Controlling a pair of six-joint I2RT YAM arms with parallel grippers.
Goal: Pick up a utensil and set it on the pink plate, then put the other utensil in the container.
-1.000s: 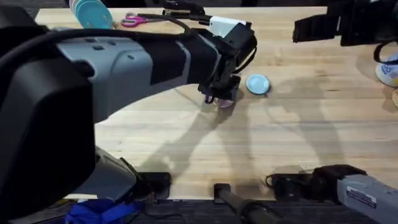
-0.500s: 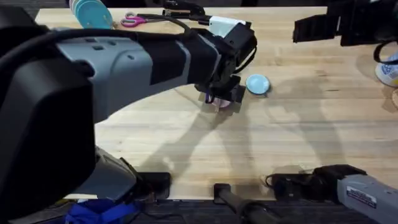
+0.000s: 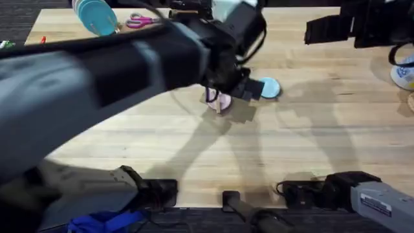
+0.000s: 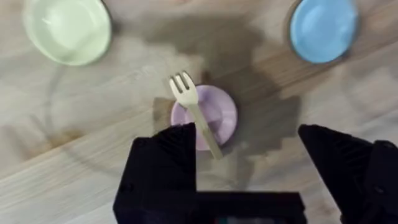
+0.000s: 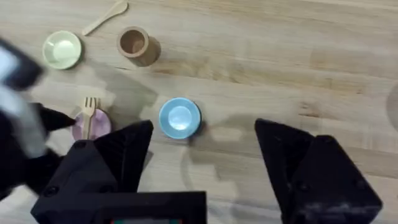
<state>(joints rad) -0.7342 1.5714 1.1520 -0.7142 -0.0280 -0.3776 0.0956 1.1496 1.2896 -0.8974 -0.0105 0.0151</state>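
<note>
Above the pink plate (image 4: 205, 117) hangs the left gripper (image 4: 249, 162), its black fingers spread wide with nothing between them. The fork (image 4: 194, 111) lies across the plate, tines poking out past one rim and the handle crossing to the opposite rim, so the first half of the task looks done.

What remains is the spoon (image 5: 106, 17). In the right wrist view it rests flat on the bare wood, just beyond the wooden cup (image 5: 135, 44) and near the pale green plate (image 5: 61, 49). Its long axis runs on a slant, bowl end farther from the fork's plate and handle end pointing back toward the green plate. The cup stands upright between the spoon and the blue plate (image 5: 180, 117).

Judged from these views, the left arm is clearly the nearer one, being parked over the plates already. The right gripper (image 5: 202, 149) is also open and empty, but it hangs high at the top right of the overhead view (image 3: 362, 194), well apart from the spoon. A grasp would likely need the fingers turned across the spoon's slanted handle.
</note>
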